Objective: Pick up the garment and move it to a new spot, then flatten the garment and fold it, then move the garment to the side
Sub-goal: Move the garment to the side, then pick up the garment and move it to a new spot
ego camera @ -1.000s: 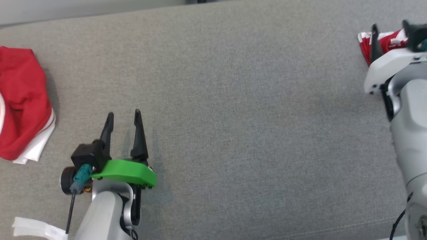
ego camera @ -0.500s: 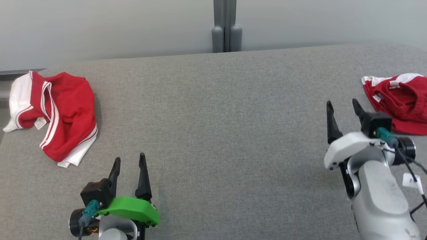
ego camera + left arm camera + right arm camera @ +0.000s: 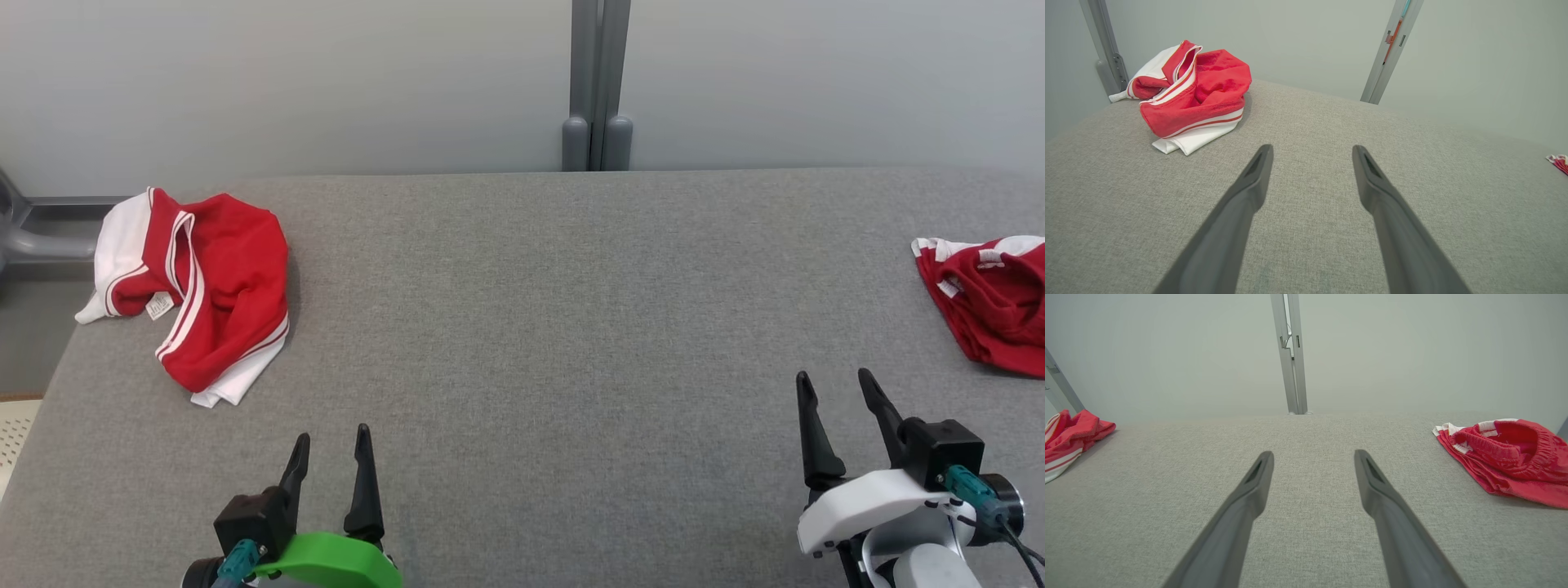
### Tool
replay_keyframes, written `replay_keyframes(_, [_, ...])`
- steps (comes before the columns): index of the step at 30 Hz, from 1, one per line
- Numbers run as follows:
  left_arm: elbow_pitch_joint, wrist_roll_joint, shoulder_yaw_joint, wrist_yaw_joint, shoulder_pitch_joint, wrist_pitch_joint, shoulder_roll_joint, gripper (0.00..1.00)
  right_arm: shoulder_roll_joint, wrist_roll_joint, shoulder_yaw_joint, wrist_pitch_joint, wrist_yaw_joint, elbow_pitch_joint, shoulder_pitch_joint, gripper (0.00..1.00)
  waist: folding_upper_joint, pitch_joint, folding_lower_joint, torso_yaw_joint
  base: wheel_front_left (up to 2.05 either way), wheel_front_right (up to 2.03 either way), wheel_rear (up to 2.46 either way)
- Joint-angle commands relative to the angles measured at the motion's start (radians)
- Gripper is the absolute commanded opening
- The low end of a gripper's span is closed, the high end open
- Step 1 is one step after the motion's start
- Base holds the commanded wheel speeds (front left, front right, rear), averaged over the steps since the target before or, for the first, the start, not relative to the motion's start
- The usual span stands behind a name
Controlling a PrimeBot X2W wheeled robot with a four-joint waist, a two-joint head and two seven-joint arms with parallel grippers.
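Observation:
A crumpled red and white garment lies at the far left of the grey cloth surface, also seen ahead-left in the left wrist view as the garment. A second crumpled red garment lies at the right edge, shown as the red garment in the right wrist view. My left gripper stands open near the front left, well short of the left garment, fingers empty. My right gripper is open at the front right, apart from the right garment, with nothing between its fingers.
A pale wall with a grey upright post runs behind the surface. The surface's left edge drops to the floor, with a grey metal frame beyond it. Wide bare cloth lies between the two garments.
The head camera has swung up, so the whole picture shifted. My right gripper has drawn back from the right red garment toward the front; both grippers stay open.

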Motion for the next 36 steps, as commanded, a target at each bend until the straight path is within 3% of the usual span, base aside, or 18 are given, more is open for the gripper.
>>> replay_keyframes(1, [-0.005, -0.006, 0.003, 0.006, 0.017, 0.0, 0.0, 1.0, -0.003, 0.008, 0.009, 0.009, -0.002, -0.023, 0.028, 1.0, 0.0, -0.002, 0.0, -0.001, 0.0, 0.0, 0.0])
replay_keyframes(9, [-0.003, -0.012, -0.009, 0.005, 0.002, 0.0, 0.0, 1.0, -0.003, 0.045, 0.054, 0.036, -0.002, -0.075, 0.073, 1.0, 0.0, -0.006, 0.0, -0.008, 0.0, 0.0, 0.0])
replay_keyframes(23, [-0.009, -0.009, -0.014, 0.008, -0.01, 0.0, 0.0, 1.0, -0.003, 0.032, 0.046, 0.062, -0.002, -0.1, 0.085, 1.0, 0.0, -0.002, 0.0, 0.003, 0.0, 0.0, 0.0])
replay_keyframes(28, [-0.009, -0.002, -0.015, 0.005, -0.028, 0.0, 0.001, 1.0, -0.003, 0.036, 0.043, 0.059, -0.002, -0.112, 0.089, 1.0, 0.0, 0.0, 0.0, 0.072, 0.0, 0.0, 0.0])
replay_keyframes(36, [-0.015, 0.015, 0.013, 0.006, -0.038, 0.0, 0.004, 1.0, -0.003, 0.054, 0.065, 0.05, -0.002, -0.109, 0.078, 1.0, 0.0, 0.006, 0.0, 0.258, 0.0, 0.0, 0.0])
